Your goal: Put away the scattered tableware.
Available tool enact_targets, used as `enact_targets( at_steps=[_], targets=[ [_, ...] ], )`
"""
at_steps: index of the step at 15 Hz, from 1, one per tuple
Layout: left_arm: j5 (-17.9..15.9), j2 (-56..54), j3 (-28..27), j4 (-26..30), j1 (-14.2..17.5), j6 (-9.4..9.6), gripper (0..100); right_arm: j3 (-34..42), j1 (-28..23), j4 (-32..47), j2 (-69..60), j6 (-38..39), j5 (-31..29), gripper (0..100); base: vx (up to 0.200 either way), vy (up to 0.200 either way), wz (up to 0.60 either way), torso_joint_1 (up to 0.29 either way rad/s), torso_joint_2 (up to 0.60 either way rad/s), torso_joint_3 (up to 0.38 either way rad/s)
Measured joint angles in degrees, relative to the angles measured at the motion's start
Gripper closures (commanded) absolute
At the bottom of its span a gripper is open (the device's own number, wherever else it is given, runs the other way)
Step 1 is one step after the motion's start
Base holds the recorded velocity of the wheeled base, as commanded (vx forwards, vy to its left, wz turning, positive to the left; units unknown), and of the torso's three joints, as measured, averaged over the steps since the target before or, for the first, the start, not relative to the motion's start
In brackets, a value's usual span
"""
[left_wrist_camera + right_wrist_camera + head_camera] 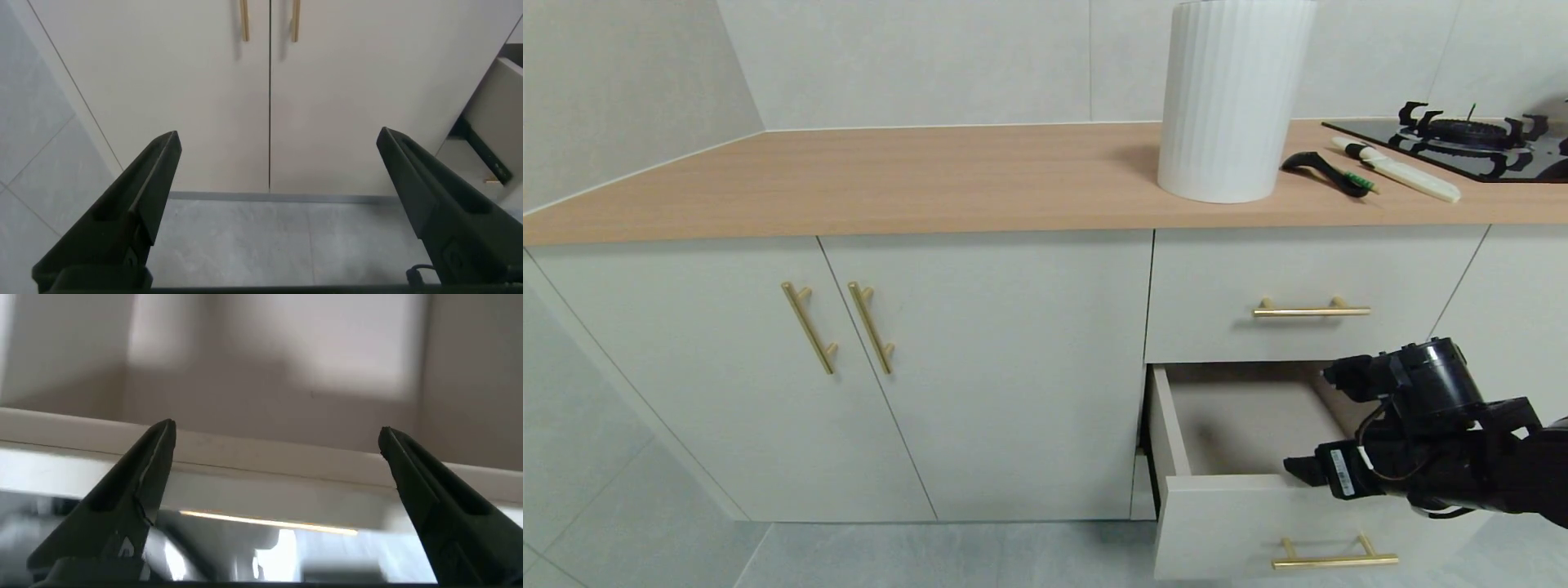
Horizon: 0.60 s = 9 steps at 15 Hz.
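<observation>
While the right gripper hangs over the front right part of the open drawer, we see its jaws spread wide, with nothing between them. From the right wrist view, the same gripper looks across the top edge of the drawer's front panel into the pale inside beyond.

We find the tableware up on the wooden countertop, well apart from the drawer. A black-handled utensil, possibly a peeler though we cannot make out its head, lies just right of a tall white ribbed canister. A white knife lies just beside the utensil on its right, roughly parallel to it and near the black hob.

Above the open drawer sits an upper drawer, closed, with a gold bar handle.

From the left wrist view, the left gripper points at the lower part of the two cabinet doors and the grey floor. Its jaws are also parted and hold nothing. We see the drawer's side at that view's edge.
</observation>
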Motion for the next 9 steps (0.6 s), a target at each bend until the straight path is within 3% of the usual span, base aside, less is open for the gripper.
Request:
enact_targets(
  at_steps=[4, 9],
  targets=[
    [0.00, 0.00, 0.00, 0.00, 0.00, 0.00, 0, -1.67, 1.65, 6.84, -2.93, -0.12, 0.35, 0, 0.000, 0.000, 0.00, 0.000, 0.00, 0.000],
    [0.02, 0.00, 0.00, 0.00, 0.00, 0.02, 0, -4.68, 3.33, 24.25, -4.19, -0.20, 0.33, 0, 0.000, 0.000, 0.00, 0.000, 0.00, 0.000]
  ],
)
